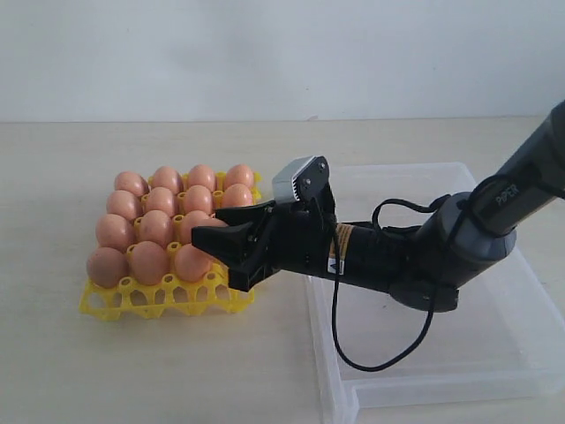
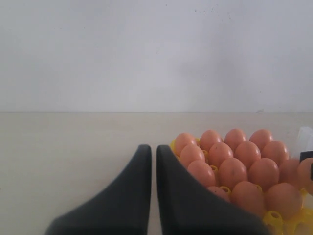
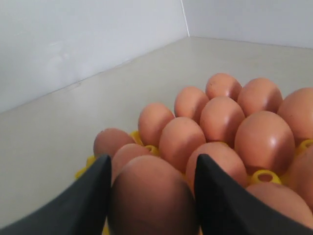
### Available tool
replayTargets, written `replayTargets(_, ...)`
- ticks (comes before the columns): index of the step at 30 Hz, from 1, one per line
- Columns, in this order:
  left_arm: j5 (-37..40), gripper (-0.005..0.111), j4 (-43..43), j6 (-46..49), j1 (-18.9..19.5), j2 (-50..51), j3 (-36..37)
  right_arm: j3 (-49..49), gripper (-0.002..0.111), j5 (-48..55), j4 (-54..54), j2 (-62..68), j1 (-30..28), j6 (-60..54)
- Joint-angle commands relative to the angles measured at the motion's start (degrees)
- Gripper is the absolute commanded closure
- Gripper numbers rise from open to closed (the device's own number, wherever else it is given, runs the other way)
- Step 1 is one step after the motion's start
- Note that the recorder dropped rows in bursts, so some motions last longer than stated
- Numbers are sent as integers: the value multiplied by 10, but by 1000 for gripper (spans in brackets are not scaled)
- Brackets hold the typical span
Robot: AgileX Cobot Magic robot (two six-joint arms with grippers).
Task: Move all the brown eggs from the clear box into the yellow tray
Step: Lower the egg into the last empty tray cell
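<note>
The yellow tray sits on the pale desk, at about 9 o'clock from the clear box, with a gap wider than an egg between them. The brown eggs stand in the tray in tight rows, shell against shell, and fill nearly every cup that shows. In the exterior view the tray's corner nearest the box, at about 4 o'clock, is covered by the right pincer, so the cups there cannot be counted.

The right arm comes in from 3 o'clock, low across the box. Its grey camera housing rides on top and a black cable loops down over the box's floor. In the right wrist view the right pincer is clamped on one brown egg, with a dark finger against each flank. That egg is at the tray's edge. Neighbouring eggs crowd just beyond it and the fingertips, and yellow post tips poke up between them — there is little free room on that side. Whether the egg already rests in a cup cannot be told.

The left pincer appears only in its own wrist view. Its two black fingers are together with just a thin slit between them and nothing in it. It is well above bare desk, with the tray and its eggs just beside one finger. A plain white wall runs behind everything at 12 o'clock.
</note>
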Motion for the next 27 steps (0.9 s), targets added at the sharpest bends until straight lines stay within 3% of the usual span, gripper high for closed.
replayTargets(1,-8,103,-3,0,1,-2,2,-6,108,-6,19,13,0,11)
replayTargets(17,-8,103,-3,0,1,-2,2,-13,108,-6,19,16,0,31)
replayTargets(23,-8,103,-3,0,1,-2,2,-13,67,-6,19,16,0,34)
replayTargets(27,-8,103,-3,0,1,-2,2,-13,65,-6,20,16,0,34)
